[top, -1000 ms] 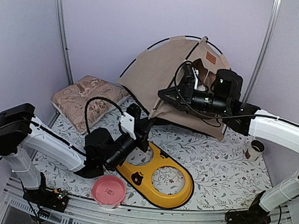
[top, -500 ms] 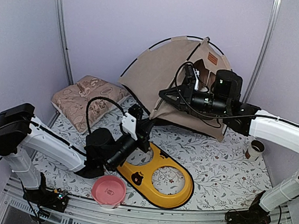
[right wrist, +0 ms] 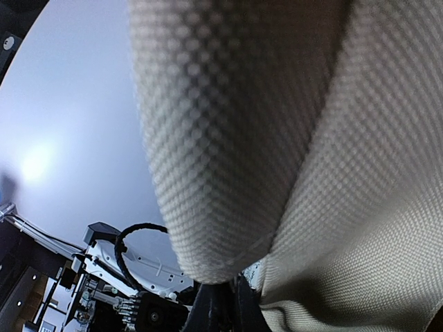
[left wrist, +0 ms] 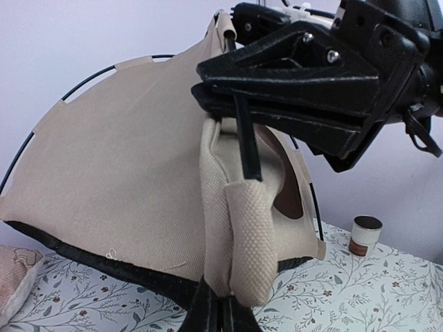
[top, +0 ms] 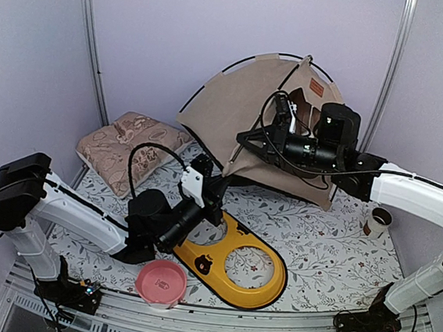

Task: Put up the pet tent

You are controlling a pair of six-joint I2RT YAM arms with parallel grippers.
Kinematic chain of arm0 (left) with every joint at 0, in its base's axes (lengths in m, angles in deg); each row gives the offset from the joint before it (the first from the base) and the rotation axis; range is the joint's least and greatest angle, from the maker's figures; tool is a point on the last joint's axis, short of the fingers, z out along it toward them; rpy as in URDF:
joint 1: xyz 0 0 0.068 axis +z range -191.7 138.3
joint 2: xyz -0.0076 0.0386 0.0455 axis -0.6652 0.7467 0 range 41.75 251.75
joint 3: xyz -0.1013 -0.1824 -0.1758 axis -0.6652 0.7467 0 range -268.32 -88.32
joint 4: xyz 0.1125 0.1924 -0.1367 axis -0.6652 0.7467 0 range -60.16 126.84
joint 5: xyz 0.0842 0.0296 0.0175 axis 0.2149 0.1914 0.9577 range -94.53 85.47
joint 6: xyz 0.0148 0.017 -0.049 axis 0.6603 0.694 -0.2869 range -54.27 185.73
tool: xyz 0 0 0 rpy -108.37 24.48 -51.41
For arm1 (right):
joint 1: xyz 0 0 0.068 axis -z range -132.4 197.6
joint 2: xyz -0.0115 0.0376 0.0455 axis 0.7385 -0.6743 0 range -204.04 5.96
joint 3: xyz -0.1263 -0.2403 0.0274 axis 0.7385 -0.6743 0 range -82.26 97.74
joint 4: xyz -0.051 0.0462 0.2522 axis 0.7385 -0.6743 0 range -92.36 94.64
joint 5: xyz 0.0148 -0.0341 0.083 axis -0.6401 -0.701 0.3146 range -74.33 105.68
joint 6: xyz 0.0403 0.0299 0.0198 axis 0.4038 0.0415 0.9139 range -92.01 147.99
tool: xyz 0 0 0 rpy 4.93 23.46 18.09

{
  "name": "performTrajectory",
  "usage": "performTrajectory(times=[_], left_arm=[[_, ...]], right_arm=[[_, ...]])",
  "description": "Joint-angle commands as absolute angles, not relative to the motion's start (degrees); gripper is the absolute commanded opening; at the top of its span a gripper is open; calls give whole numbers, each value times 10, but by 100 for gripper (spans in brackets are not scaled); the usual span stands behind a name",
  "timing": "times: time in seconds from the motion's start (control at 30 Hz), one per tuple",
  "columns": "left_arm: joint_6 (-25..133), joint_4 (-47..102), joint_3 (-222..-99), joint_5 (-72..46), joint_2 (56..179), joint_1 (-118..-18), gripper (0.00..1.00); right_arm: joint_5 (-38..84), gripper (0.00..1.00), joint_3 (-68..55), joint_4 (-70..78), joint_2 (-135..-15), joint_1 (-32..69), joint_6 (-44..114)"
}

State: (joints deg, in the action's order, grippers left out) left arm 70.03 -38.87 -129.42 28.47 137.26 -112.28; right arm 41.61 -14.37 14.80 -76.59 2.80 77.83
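One pet tent (top: 236, 97) seam pinched in right end effector (top: 240, 141).

Right wrist view, blurred pet tent (right wrist: 291, 138) fabric; left hand (left wrist: 221, 311), cut off below

Top camera looks down; wrist cameras closely share the tent (left wrist: 124, 152), right perhaps touching.

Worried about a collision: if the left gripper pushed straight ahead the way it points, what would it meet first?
The pet tent: its rolled beige fabric edge sits right ahead of the left gripper, possibly already touching.
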Motion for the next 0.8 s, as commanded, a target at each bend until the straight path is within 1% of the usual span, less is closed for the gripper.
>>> performTrajectory(times=[0.0, 0.77], left_arm=[[692, -372, -1292, 270, 1378, -1151, 0], [685, -363, -1301, 268, 1387, -1151, 0]], right_arm=[[327, 0, -136, 166, -745, 69, 774], [342, 0, -135, 165, -749, 74, 776]])
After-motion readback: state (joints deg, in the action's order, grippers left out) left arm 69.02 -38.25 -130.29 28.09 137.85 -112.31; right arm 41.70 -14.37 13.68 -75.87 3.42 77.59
